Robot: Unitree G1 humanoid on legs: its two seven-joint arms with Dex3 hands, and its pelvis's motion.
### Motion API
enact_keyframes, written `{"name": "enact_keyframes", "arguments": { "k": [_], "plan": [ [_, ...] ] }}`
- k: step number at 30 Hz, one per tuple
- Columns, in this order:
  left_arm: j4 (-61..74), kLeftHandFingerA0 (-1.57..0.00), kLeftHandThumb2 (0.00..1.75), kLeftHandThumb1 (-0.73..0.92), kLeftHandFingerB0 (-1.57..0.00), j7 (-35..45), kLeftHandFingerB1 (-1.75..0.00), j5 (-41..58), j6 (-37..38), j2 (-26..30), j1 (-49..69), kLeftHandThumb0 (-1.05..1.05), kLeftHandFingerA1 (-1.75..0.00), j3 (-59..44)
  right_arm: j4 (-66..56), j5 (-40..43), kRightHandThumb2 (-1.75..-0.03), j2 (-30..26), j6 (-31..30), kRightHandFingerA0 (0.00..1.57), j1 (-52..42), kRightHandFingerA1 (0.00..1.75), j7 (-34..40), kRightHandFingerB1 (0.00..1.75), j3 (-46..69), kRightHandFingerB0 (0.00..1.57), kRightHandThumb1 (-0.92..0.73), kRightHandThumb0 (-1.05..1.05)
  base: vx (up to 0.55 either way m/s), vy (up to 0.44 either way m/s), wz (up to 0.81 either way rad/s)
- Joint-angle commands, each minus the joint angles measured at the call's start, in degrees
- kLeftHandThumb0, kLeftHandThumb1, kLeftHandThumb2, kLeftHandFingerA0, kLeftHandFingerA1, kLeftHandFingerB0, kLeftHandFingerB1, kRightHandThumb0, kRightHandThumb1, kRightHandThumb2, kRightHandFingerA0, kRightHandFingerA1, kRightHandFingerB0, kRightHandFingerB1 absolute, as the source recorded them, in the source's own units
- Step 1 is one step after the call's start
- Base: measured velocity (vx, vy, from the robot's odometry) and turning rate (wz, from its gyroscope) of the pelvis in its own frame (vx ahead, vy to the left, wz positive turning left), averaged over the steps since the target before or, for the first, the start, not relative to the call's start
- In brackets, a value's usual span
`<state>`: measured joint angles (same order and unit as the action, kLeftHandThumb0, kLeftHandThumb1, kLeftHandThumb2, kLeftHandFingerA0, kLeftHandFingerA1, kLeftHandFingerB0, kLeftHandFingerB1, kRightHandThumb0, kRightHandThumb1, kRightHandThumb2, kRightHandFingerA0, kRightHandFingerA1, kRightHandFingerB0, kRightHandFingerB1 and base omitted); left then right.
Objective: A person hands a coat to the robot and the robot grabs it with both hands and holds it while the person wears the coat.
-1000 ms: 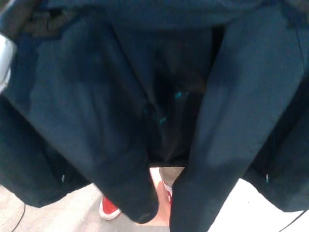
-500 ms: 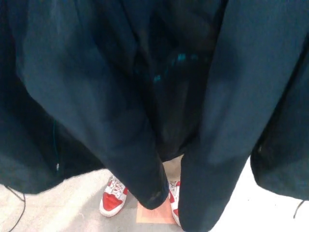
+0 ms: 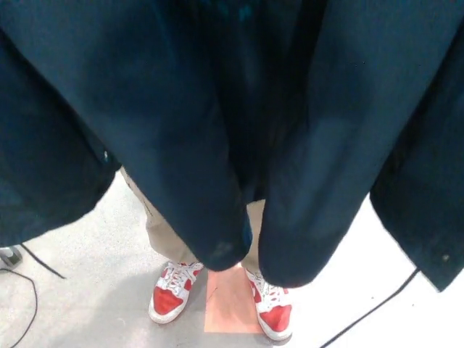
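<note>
Currently we see no part of either hand: both lie outside the head view, so we cannot tell whether they are open, closed, or gripping the coat. With no hand to refer to, we can only place things in the view. The coat fills about the upper two thirds of it, hanging from somewhere above the top edge. Two sleeves dangle side by side at centre, cuffs empty and apart. Below them stand a person's legs in tan trousers and red shoes, on a pale floor with an orange square between the feet. Black cables run across the floor on both sides.

Judgement: the coat looks suspended and the person stands close behind it, arms apparently not yet in the sleeves.

Risks we note:
- Grip unverified. If either hand holds only a thin fold, a tug from an arm pushing into a sleeve could pull the fabric free and drop one side.
- Sleeves hang limp and near each other; the person may miss an opening, or pull sideways and twist the coat.
- The coat blocks the camera, so we judge a slip would be hard to see from here.
- Cables lie near the feet; a step back could snag one.
</note>
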<state>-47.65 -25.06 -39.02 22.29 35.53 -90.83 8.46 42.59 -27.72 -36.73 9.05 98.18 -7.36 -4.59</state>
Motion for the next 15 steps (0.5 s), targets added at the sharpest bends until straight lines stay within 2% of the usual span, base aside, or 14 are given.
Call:
{"name": "enact_keyframes", "arguments": {
  "k": [1,3,4,5,6,7,8,9,10,11,12,13,15],
  "plan": [
    [-9.22,-1.27,0.91,0.55,-0.96,-8.53,-1.27,-3.90,0.67,5.44,-9.52,-0.41,-1.46,1.72,12.89,-3.53,-0.64,-5.44,1.68,0.94,13.70,1.75,6.70,1.57,-1.37,0.76,-0.82,-0.35,0.00,0.000,0.00],
    [-11.75,-1.28,0.91,0.55,-0.98,-9.87,-1.29,-4.66,0.56,5.55,-11.92,-0.42,-1.47,3.02,16.32,-4.31,-0.65,-5.51,1.91,0.94,16.75,1.75,7.30,1.60,-2.75,0.77,-0.81,-0.36,0.00,0.000,0.00],
    [-13.11,-0.98,0.63,0.75,-0.76,-10.45,-1.57,-5.38,0.07,5.71,-13.51,-0.36,-1.75,3.99,18.35,-4.77,-0.65,-5.59,1.95,0.95,18.62,1.75,7.65,1.61,-3.53,0.78,-0.81,-0.37,0.00,0.000,0.00],
    [-13.81,-0.98,0.63,0.75,-0.76,-10.74,-1.57,-5.77,-0.24,5.80,-14.31,-0.36,-1.75,4.57,19.45,-4.95,-0.65,-5.61,1.95,0.95,19.58,1.75,7.83,1.61,-3.96,0.78,-0.81,-0.37,0.00,0.000,0.00],
    [-15.08,-0.98,0.67,0.73,-0.83,-10.51,-1.26,-6.28,-0.41,6.11,-16.01,-0.37,-1.59,5.58,21.51,-5.38,-0.65,-5.70,1.81,0.94,21.53,1.75,8.18,1.60,-4.79,0.78,-0.81,-0.38,0.00,0.000,0.00],
    [-15.73,-0.98,0.67,0.73,-0.83,-10.53,-1.26,-6.29,-0.23,6.20,-16.62,-0.37,-1.59,6.03,22.43,-5.44,-0.65,-5.73,1.96,0.94,22.22,1.75,8.41,1.60,-5.21,0.78,-0.81,-0.38,0.00,0.000,0.00],
    [-16.53,-1.02,0.64,0.73,-0.91,-9.98,-0.98,-6.43,-0.03,6.43,-17.76,-0.37,-1.41,6.67,23.63,-5.77,-0.65,-5.89,2.13,0.94,23.38,1.75,8.63,1.60,-5.89,0.78,-0.81,-0.37,0.00,0.000,0.00],
    [-17.70,-0.88,0.64,0.69,-0.77,-9.22,-1.27,-6.08,0.28,6.52,-19.20,-0.32,-1.67,7.00,24.99,-6.53,-0.64,-6.06,2.20,0.94,24.80,1.75,9.09,1.57,-6.94,0.81,-0.80,-0.36,0.00,0.000,0.00],
    [-19.10,-0.88,0.64,0.69,-0.77,-8.50,-1.27,-5.40,0.68,6.51,-20.71,-0.32,-1.67,7.21,26.43,-7.38,-0.64,-6.20,2.26,0.94,26.26,1.75,9.71,1.57,-8.22,0.81,-0.80,-0.36,0.00,0.000,0.00],
    [-20.07,-0.87,0.60,0.65,-0.78,-7.65,-1.20,-4.49,0.34,6.21,-21.78,-0.30,-1.75,6.89,27.23,-7.69,-0.64,-6.37,2.79,0.95,27.12,1.75,10.04,1.55,-8.83,0.84,-0.80,-0.34,0.00,0.000,0.00],
    [-20.47,-0.87,0.60,0.65,-0.78,-7.46,-1.20,-4.21,0.29,6.12,-22.15,-0.30,-1.75,6.87,27.61,-7.73,-0.64,-6.43,3.00,0.95,27.44,1.75,10.19,1.55,-9.12,0.84,-0.80,-0.34,0.00,0.000,0.00],
    [-22.44,-1.19,0.85,0.54,-0.89,-7.17,-1.30,-4.31,-0.45,5.92,-24.50,-0.45,-1.47,7.47,29.19,-8.52,-0.64,-6.68,3.03,0.93,29.13,1.75,10.53,1.57,-10.66,0.80,-0.80,-0.34,0.00,0.000,0.00],
    [-23.97,-1.19,0.85,0.52,-0.91,-7.10,-1.30,-4.40,-0.96,5.74,-26.34,-0.44,-1.46,8.14,30.37,-8.88,-0.64,-6.98,3.57,0.91,30.33,1.75,10.85,1.57,-11.85,0.76,-0.80,-0.34,0.00,0.000,0.00]
  ]
}}
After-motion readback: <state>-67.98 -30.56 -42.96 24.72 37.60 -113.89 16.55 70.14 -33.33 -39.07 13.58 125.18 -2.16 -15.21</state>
